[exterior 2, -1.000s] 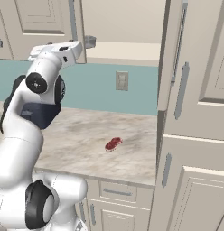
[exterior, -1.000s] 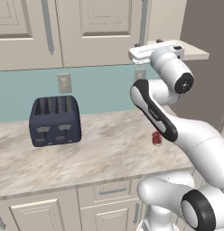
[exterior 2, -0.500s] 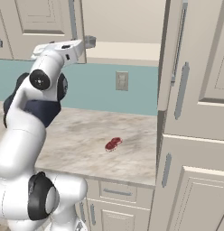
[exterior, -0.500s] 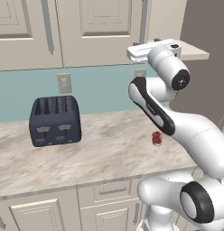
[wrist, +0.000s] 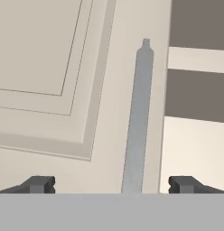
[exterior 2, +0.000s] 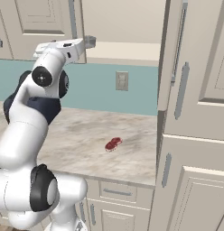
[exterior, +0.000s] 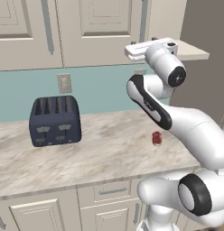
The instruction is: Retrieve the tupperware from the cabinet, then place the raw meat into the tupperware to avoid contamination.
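Nearing cabinet (wrist: 64, 67) handle (wrist: 138, 117) — tool (wrist: 112, 184) agape

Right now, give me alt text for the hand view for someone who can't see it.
Open gripper facing a beige cabinet door, its grey bar handle running between the two dark fingertips. Past the door's edge, a pale shelf crosses the cabinet's dark interior.

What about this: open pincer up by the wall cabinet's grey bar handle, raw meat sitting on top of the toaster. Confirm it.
Wrong on the meat. The raw meat lies on the counter, apart from the toaster, as the left base view shows. The pincer is open by the handle.
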